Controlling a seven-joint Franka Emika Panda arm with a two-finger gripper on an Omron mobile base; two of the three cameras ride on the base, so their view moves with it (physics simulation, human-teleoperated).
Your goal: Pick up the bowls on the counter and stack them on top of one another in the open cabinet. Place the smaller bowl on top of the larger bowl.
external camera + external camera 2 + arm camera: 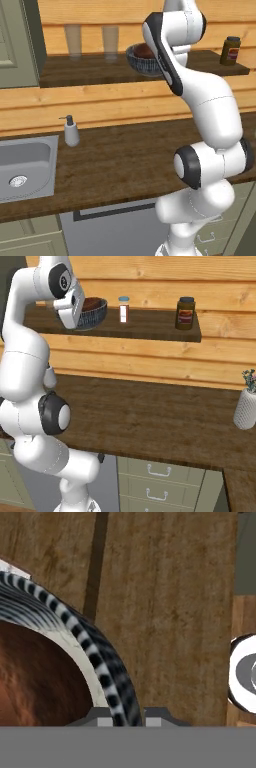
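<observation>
The larger bowl (136,61) (97,315), dark grey-blue and ribbed, is held by its rim in my gripper at the front edge of the shelf of the open cabinet (85,70) (150,323). The smaller bowl (144,50) (91,304) (35,677), reddish-brown, sits inside it. In the hand view my gripper (127,716) is shut with the ribbed rim of the larger bowl (107,667) running between its fingertips (101,716). In both base views the arm reaches up to the shelf and its hand covers part of the bowls. The counter (125,155) (150,411) below carries no bowl.
On the shelf stand two glasses (73,40), a spice shaker (123,309) and a brown jar (230,50) (185,312). A grey-green door (17,40) hangs at the shelf's left. Sink (35,150) and soap dispenser (71,131) are at counter left, a white vase (246,408) at right.
</observation>
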